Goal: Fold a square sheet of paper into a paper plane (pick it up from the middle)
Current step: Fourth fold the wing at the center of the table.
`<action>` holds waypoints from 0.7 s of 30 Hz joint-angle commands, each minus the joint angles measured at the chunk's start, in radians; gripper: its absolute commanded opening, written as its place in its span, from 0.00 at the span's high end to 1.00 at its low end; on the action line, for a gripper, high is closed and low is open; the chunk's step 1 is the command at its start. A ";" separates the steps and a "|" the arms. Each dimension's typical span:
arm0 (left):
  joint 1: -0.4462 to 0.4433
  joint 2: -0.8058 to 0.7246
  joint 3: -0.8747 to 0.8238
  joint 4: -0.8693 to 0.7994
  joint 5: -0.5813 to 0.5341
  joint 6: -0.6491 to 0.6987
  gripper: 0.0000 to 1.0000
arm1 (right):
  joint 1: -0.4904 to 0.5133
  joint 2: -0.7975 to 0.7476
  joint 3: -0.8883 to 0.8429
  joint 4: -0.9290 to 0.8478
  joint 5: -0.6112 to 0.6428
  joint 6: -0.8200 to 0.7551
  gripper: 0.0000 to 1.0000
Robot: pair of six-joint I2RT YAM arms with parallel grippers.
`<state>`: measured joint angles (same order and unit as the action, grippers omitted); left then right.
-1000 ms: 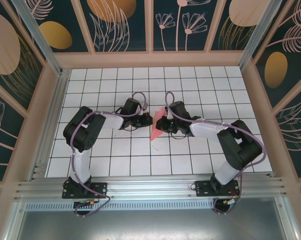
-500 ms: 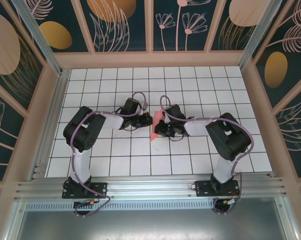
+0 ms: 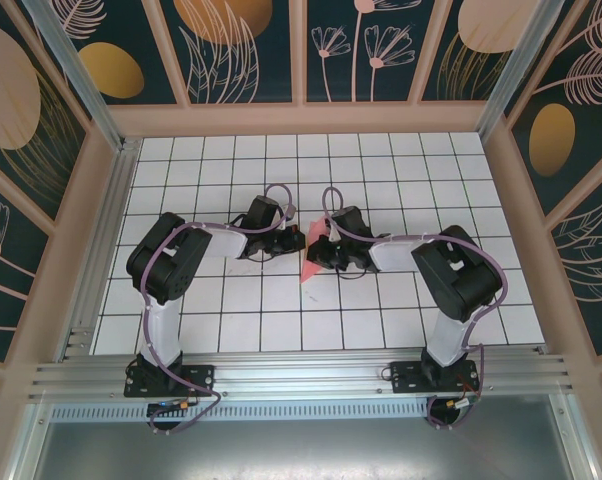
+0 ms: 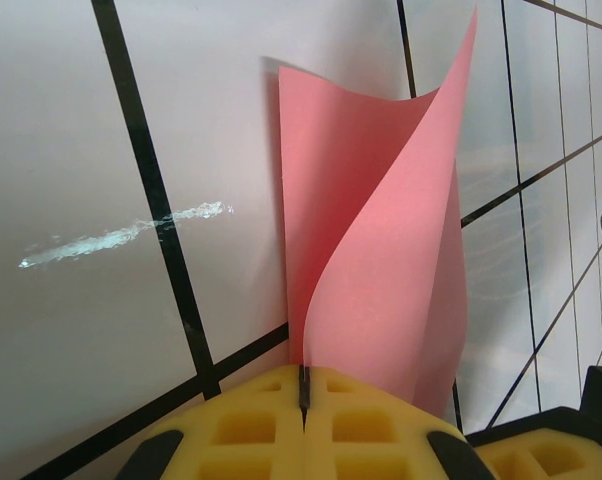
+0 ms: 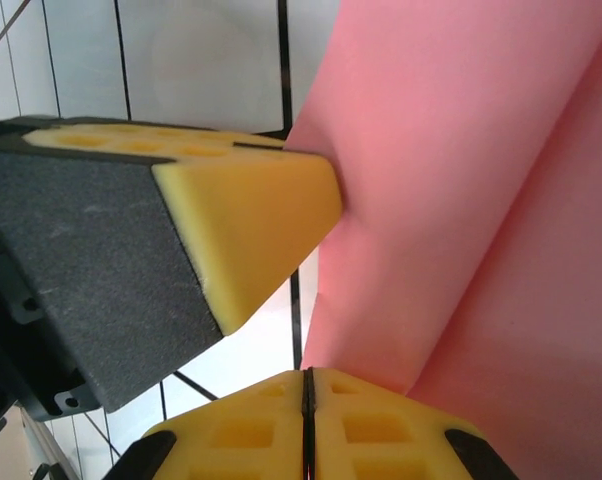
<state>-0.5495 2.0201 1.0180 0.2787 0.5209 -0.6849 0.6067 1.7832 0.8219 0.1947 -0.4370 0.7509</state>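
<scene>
The square sheet of paper is pink-red, partly folded, and resting on the tiled table between both grippers near the middle. In the left wrist view the paper rises in a curved, upright fold, and my left gripper is shut on its lower edge. My right gripper is also shut, with the paper meeting the seam of its yellow fingers. The left gripper's yellow fingers press the sheet close by. From above, the left gripper and right gripper nearly touch.
The white grid-tiled table is ringed by wooden frame walls. An aluminium rail runs along the near edge by the arm bases. A scuff mark streaks one tile beside the paper.
The right arm's elbow has folded inward and its gripper has shifted slightly left toward the left gripper. The paper now stands narrower and more bunched. The left arm has stayed put.
</scene>
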 commanded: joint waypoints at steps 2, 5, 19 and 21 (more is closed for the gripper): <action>0.004 0.053 -0.005 -0.067 -0.090 0.021 1.00 | -0.010 0.015 -0.001 -0.004 0.037 0.024 0.88; 0.003 0.051 -0.005 -0.066 -0.087 0.019 1.00 | -0.010 0.032 0.004 -0.026 0.047 0.029 0.88; 0.004 0.003 -0.007 -0.020 -0.068 -0.005 0.75 | -0.024 0.042 -0.039 -0.021 0.073 0.088 0.88; 0.004 -0.022 -0.012 -0.003 -0.068 -0.015 0.68 | -0.023 0.042 -0.041 -0.021 0.073 0.095 0.87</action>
<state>-0.5571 2.0003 1.0176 0.2897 0.5274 -0.7052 0.5903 1.8008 0.8059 0.1997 -0.3893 0.8234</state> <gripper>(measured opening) 0.311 0.124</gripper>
